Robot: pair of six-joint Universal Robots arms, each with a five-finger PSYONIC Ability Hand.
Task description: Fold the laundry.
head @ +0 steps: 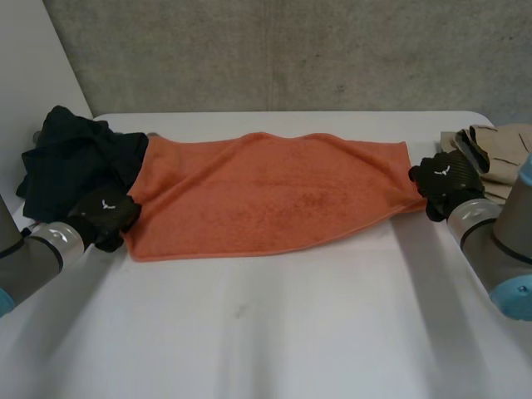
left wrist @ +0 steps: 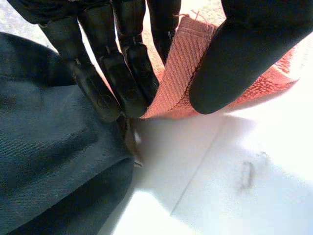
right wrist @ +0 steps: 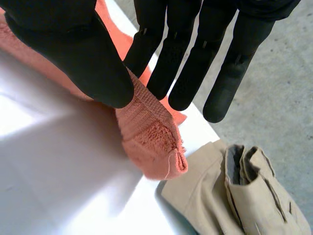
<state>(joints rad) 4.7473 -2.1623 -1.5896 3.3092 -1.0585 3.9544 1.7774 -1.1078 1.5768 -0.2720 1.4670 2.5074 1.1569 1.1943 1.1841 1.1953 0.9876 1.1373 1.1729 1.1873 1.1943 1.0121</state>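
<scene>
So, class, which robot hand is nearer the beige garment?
Right. The right hand pinches the orange towel beside the beige garment; the left hand pinches its far end, by the dark garment.

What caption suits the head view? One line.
Left hand and right hand pinch the towel by its ends over the table, between dark garment and beige garment.

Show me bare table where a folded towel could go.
The near half of the white table, in front of the orange towel, is bare. Crowded: dark garment by the left hand, beige garment by the right hand.
</scene>
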